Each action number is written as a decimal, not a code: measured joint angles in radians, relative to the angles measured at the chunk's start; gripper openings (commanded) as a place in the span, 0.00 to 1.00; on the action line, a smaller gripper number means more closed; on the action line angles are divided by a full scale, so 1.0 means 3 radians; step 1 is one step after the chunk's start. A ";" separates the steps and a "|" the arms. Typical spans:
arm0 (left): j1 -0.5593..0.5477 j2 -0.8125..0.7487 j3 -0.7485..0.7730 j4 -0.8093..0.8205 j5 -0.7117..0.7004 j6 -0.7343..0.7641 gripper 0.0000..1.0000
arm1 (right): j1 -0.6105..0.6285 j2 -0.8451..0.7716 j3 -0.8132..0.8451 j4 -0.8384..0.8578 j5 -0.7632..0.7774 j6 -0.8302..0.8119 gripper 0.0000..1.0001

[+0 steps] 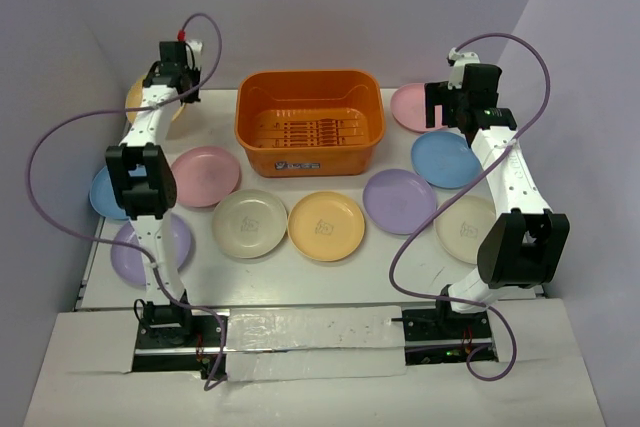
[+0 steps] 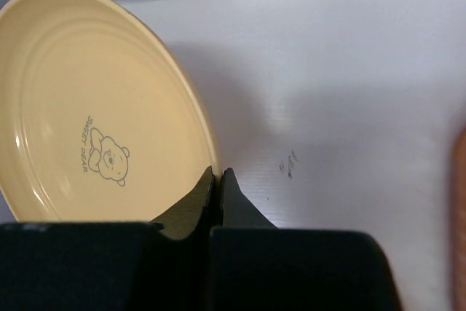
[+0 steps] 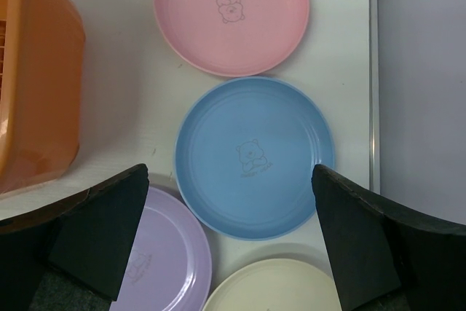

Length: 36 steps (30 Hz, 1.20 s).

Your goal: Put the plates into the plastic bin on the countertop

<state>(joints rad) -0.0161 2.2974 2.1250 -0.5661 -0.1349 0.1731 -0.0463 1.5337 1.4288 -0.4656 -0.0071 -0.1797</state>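
From above, the orange bin [image 1: 310, 122] sits open side up at the middle of the table's [image 1: 400, 272] far edge. Its long axis runs left to right and its label is on the near wall. Pastel plates [image 1: 326, 226] lie flat on the table to its left, right and near side. The left gripper [image 1: 170, 82] holds the yellow plate [image 1: 131, 97] in the far left corner. The right gripper [image 1: 450, 112] is near the far right corner.

At the left wrist, the fingers [image 2: 240, 205] are pressed together at the yellow plate's [image 2: 87, 107] rim. The rim is caught between them.

At the right wrist, the fingers [image 3: 102, 238] are spread wide above a blue plate [image 3: 255, 158] near the right edge. It lies between a pink plate [image 3: 231, 12] and a cream plate [image 3: 277, 289].
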 measured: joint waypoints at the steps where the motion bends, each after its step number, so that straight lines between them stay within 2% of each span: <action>1: -0.0006 -0.0124 0.0000 0.0000 0.0005 -0.0016 0.00 | 0.0000 0.0000 0.0000 0.0000 -0.0006 0.0003 1.00; 8: -0.0216 -0.1138 0.0001 0.0057 0.0222 -0.0013 0.00 | 0.0000 0.0000 0.0000 0.0003 0.0071 0.0043 1.00; 12: -0.0538 -0.1748 -0.0234 0.0227 0.0693 -0.0027 0.00 | -0.0001 -0.0002 0.0000 0.0004 0.0130 0.0090 1.00; 16: -0.0934 -0.2090 -0.0456 0.0379 0.1160 -0.0053 0.00 | -0.0012 -0.0005 0.0000 0.0004 0.0171 0.0114 1.00; 22: -0.1300 -0.1928 -0.0549 0.0384 0.1558 -0.0077 0.00 | -0.0040 -0.0005 0.0000 0.0001 0.0220 0.0124 1.00; 31: -0.1319 -0.0985 -0.0396 0.0221 0.1884 -0.0270 0.00 | -0.0067 0.0068 0.0018 -0.0001 0.0274 0.0125 1.00; 36: -0.1372 -0.0750 -0.0357 0.0142 0.2001 -0.0395 0.00 | -0.0077 0.0088 0.0019 -0.0004 0.0322 0.0123 1.00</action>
<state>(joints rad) -0.4277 2.0726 2.0178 -0.5235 0.4655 0.0546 -0.0696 1.5600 1.4345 -0.4667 0.0894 -0.1429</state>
